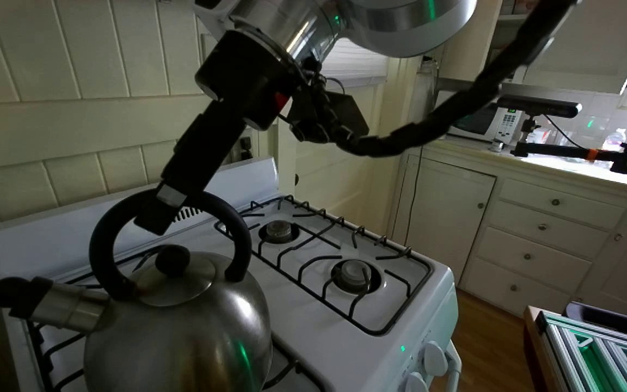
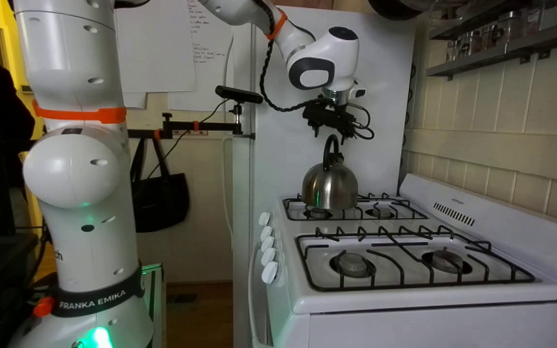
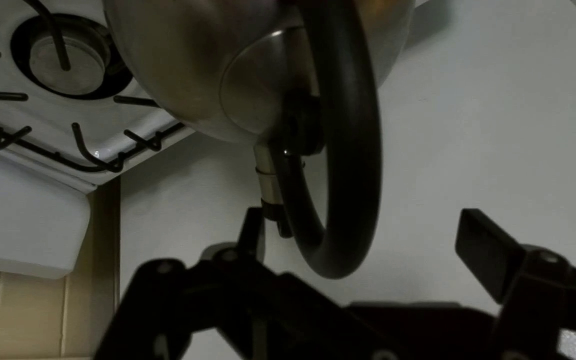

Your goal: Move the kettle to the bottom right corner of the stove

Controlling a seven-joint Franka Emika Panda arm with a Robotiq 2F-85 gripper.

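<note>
Gripper (image 3: 365,237): spread wide, just above kettle (image 2: 330,189) on stove (image 2: 433,319), with black handle (image 3: 353,135) between fingertips (image 3: 253,227), in wrist view nearer one.

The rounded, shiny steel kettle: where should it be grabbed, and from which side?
Probably by the top of its black arched loop handle, from above: the loop stands upright on the kettle with a gap beneath, and the open black end effector spreads wider than the handle.
</note>
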